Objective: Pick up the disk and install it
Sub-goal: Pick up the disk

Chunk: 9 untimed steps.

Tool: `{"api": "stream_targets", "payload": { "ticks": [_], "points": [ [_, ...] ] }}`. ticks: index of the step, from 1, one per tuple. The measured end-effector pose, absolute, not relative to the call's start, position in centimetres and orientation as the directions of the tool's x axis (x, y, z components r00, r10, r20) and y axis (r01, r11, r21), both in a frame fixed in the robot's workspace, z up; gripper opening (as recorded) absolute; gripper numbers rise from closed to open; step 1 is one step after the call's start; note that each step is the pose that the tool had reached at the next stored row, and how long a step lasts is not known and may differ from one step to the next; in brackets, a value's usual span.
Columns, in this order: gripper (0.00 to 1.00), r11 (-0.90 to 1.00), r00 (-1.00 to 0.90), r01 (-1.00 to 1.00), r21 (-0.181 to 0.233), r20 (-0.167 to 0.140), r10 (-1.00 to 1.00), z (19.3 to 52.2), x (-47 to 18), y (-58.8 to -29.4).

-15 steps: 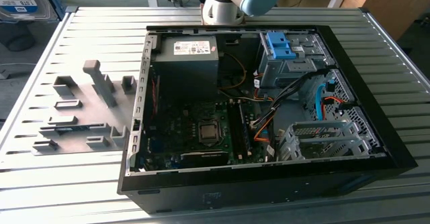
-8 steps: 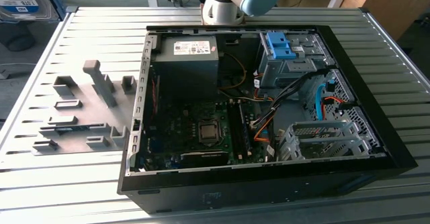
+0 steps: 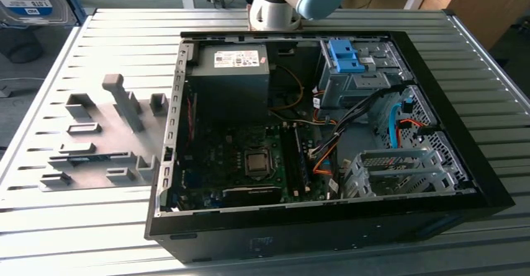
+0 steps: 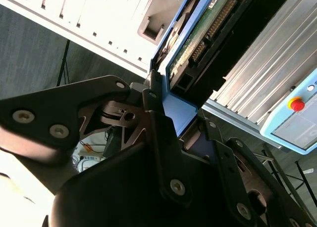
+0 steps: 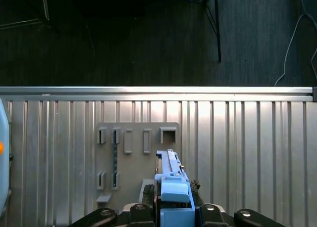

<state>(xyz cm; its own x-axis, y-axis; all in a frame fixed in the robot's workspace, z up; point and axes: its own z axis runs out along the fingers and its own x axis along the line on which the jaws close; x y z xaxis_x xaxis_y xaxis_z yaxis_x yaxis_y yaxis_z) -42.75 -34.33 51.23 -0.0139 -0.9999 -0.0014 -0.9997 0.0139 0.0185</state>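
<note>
The gripper is pinching the disk by one short end. In the second wrist view its dark fingers are pressing in on either side of the blue rail, with the green circuit board and the connector row showing beyond them. In the first wrist view the disk is presenting itself edge-on, with its long axis running straight out from the gripper and away from the wrist.

The disk is hanging clear of every surface, above the grey fixture plate lying on the slatted table. In the exterior view its labelled face is showing at the far corner on the exterior view's left, while the fixture plate is sitting below it on that same side.

The open computer case is lying towards the exterior view's right of the held disk, well apart from it. Its drive housings are standing along the side farthest from the disk: a blue bracket at the far end and a bare metal drive cage at the near end. Neither housing appears to be holding the disk, so the install is judged not yet done.
</note>
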Motion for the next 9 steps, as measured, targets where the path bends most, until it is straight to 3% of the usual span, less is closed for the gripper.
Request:
{"api": "stream_targets", "payload": {
  "ticks": [9],
  "points": [
    [0.36, 0.014, -0.014, -1.0, 0.019, -0.001, -1.0, 51.23, -42.09, -34.33]
  ]
}}
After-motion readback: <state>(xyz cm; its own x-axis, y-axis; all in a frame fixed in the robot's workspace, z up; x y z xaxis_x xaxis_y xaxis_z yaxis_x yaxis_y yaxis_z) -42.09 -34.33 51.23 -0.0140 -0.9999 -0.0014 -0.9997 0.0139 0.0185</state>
